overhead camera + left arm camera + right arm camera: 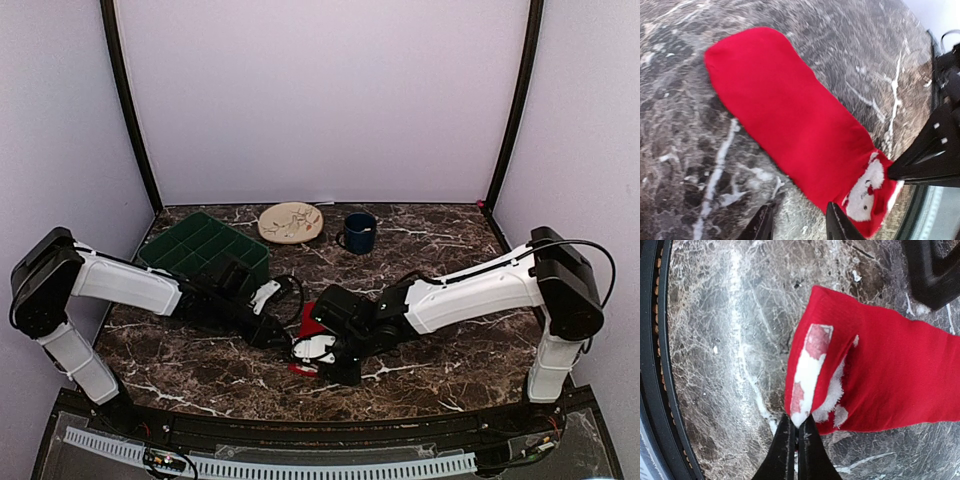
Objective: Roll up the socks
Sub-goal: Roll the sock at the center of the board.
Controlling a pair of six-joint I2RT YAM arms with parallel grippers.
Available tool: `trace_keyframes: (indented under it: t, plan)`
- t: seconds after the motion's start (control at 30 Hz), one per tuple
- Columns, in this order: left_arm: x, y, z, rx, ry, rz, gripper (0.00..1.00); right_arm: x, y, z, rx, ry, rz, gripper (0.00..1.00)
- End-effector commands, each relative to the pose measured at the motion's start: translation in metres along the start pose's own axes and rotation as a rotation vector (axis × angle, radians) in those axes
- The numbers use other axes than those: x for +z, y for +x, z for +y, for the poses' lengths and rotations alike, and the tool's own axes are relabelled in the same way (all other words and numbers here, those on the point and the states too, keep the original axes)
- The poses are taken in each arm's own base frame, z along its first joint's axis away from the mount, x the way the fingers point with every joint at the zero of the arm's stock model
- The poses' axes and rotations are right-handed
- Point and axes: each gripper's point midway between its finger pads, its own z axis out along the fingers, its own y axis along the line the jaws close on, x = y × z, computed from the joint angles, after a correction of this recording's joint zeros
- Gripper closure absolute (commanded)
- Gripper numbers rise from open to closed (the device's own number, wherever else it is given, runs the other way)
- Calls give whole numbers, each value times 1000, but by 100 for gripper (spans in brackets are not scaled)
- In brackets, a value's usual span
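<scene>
Right gripper and left gripper meet over the red sock at the near middle of the marble table; a green tray, a plate and a mug stand behind. From the left wrist, the sock lies flat, and the left jaws stand apart near its white-patterned cuff. From the right wrist, the right jaws are closed, pinching the cuff's lifted corner.

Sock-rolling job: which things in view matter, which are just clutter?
In the job: red socks, white-patterned end pinched by right gripper; left gripper open at their edge.
Lying about: green tray, plate, blue mug.
</scene>
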Motion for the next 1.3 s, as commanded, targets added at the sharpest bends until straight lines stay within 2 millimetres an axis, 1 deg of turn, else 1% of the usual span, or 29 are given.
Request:
trace_keyframes:
  t: [0.0,0.07,0.17,0.4,0.53,0.7,0.87,1.0,1.1,1.23,1.27]
  plan:
    - [3,0,-2,102,-116,-35,64,-2,-11,0,26,-80,-26,100]
    - [3,5,-5,121,-140,-49,66,-2,-12,1,43,-117,-27,100]
    - [-3,5,-6,137,-178,-94,69,-1,-13,-1,60,-148,-25,100]
    - [-22,3,-1,147,-253,-174,67,1,-14,2,81,-207,-23,100]
    - [-35,-5,-12,176,-244,-257,67,3,-14,2,100,-239,-20,100]
    - [-51,-5,-17,207,-276,-337,68,4,-14,1,119,-272,-12,100]
    - [-62,0,-27,253,-277,-392,68,5,-15,1,150,-317,-4,100]
    - [-62,7,-40,314,-248,-400,68,5,-17,-1,185,-361,-4,100]
    - [-54,16,-53,384,-211,-362,66,4,-20,-3,205,-390,-10,100]
    - [-46,28,-73,496,-158,-328,63,5,-21,-5,223,-424,-8,100]
    - [-44,31,-75,515,-154,-323,63,5,-21,-5,225,-429,-5,100]
